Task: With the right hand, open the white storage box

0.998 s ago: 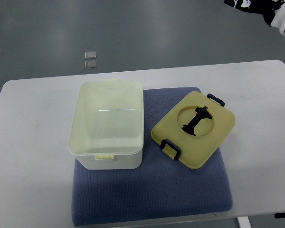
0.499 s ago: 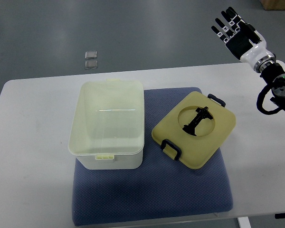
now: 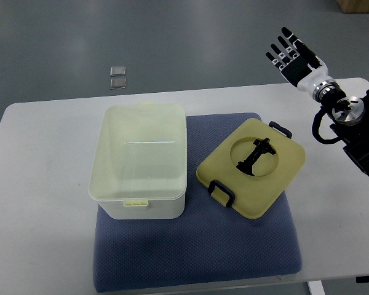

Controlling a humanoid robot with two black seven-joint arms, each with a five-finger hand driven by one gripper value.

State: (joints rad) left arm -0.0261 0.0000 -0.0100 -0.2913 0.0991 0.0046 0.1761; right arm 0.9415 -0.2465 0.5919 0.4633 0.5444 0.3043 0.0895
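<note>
**Ana:** On the blue mat [image 3: 190, 258], where exactly does the white storage box [image 3: 139, 161] sit?

**Ben:** Over the mat's left part, its left side hanging a little past the mat edge onto the table [image 3: 43, 203]. It already stands open and looks empty. Its yellow lid [image 3: 252, 169] lies flat just right of the box, on the same mat, close but apart from it.

**Ana:** And the right hand [image 3: 292, 54]?

**Ben:** Well away from the box, up beyond the far right corner of the mat, raised over the table's back edge. Fingers spread and straight, grasping nothing. Of the left hand, only a dark tip shows, at the left edge of the view.

**Ana:** How would you expect the box to handle?

**Ben:** Light, I'd judge. Thin, translucent plastic walls, nothing inside. Stiff enough to keep its shape, but smooth, so it may slide or tip under a sideways push, though the textured mat should help hold it.

**Ana:** Where would you take hold?

**Ben:** On the box, the small latch tabs [image 3: 136, 202] at the near and far rim are the natural spots. On the lid, the dark clips [image 3: 221, 189] at two edges, or the black handle [image 3: 253, 155] lying in the round recess in the middle. The handle looks thin, so a pinch with the fingertips suits it better than a full grasp.

**Ana:** Anything fragile?

**Ben:** The clips, probably. Thin plastic hinges may snap if forced.
</note>
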